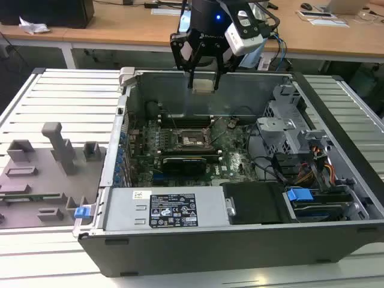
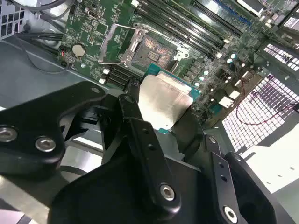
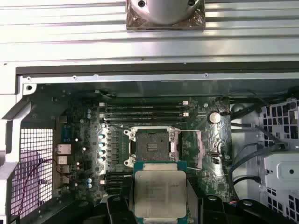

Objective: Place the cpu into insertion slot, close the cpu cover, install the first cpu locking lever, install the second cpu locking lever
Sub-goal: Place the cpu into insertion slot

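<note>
Ribbed aluminium table (image 1: 54, 264) spreads under everything on my feed. On it sits the open computer case (image 1: 240, 246), its near wall closest to the exterior camera. Toward the exterior view's left of the case I see a grey fixture tray (image 1: 36, 180) lying on the same table. Just behind the near wall is the power supply (image 1: 168, 210) with its label. Past it comes the green motherboard (image 1: 234, 159), where a long black expansion card (image 1: 183, 163) lies in front of the insertion slot (image 1: 193, 137). The slot is bare: in the second wrist view the cpu cover (image 2: 131, 45) is swung open off the socket to one side, green board showing through its cut-out. Beyond the slot in the first wrist view run the long memory slots (image 3: 145, 111). Above all this, clear of the board, hangs my gripper (image 1: 204, 87), and it has the cpu (image 1: 203, 83). In both wrist views the black fingers (image 2: 140, 135) are pinched in on two opposite edges of the chip, whose pale metal top faces the cameras with a green rim around it. The chip is well apart from the slot and touches nothing but the claw. Farthest back I can see a wooden desk (image 1: 120, 30) running across the room.
</note>
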Available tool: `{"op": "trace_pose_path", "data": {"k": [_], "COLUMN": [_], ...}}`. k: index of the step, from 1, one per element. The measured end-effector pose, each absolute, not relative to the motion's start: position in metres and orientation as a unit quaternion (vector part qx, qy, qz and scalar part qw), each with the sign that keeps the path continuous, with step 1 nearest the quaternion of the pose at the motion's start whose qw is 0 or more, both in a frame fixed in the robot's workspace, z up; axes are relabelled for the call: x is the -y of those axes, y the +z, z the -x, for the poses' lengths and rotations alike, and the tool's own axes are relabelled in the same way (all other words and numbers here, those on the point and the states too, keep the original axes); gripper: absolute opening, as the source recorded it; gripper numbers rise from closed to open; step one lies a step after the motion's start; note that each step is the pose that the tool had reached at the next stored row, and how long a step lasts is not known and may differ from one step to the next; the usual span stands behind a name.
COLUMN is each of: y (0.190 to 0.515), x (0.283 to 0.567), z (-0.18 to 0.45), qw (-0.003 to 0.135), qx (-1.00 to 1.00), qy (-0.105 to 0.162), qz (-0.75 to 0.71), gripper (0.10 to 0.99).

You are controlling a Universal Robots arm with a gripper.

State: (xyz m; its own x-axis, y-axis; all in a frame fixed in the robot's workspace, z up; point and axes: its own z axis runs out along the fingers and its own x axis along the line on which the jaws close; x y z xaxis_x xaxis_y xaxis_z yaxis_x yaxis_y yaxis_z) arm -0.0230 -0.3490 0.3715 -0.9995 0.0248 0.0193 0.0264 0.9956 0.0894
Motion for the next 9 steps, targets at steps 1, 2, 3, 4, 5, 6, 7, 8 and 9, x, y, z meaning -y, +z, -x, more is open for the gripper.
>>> {"op": "trace_pose_path", "data": {"k": [1, 2, 3, 4, 5, 6, 7, 8, 9], "y": [0.3715, 0.3715, 0.3715, 0.3715, 0.3715, 0.3715, 0.3715, 0.3715, 0.3715], "x": [0.3490, 0.3490, 0.3490, 0.3490, 0.3490, 0.3490, 0.3490, 0.3490, 0.3490], "z": [0.0230, 0.0230, 0.0230, 0.0229, 0.0229, 0.0229, 0.0229, 0.0229, 0.0229], "qw": [0.009, 0.009, 0.009, 0.009, 0.009, 0.009, 0.009, 0.009, 0.009], "qx": [0.999, 0.999, 0.999, 0.999, 0.999, 0.999, 0.999, 0.999, 0.999], "qy": [-0.045, -0.045, -0.045, -0.045, -0.045, -0.045, -0.045, -0.045, -0.045], "qz": [0.013, 0.013, 0.014, 0.016, 0.018, 0.019, 0.021, 0.023, 0.025], "gripper": [0.541, 0.541, 0.541, 0.541, 0.541, 0.541, 0.541, 0.541, 0.541]}}
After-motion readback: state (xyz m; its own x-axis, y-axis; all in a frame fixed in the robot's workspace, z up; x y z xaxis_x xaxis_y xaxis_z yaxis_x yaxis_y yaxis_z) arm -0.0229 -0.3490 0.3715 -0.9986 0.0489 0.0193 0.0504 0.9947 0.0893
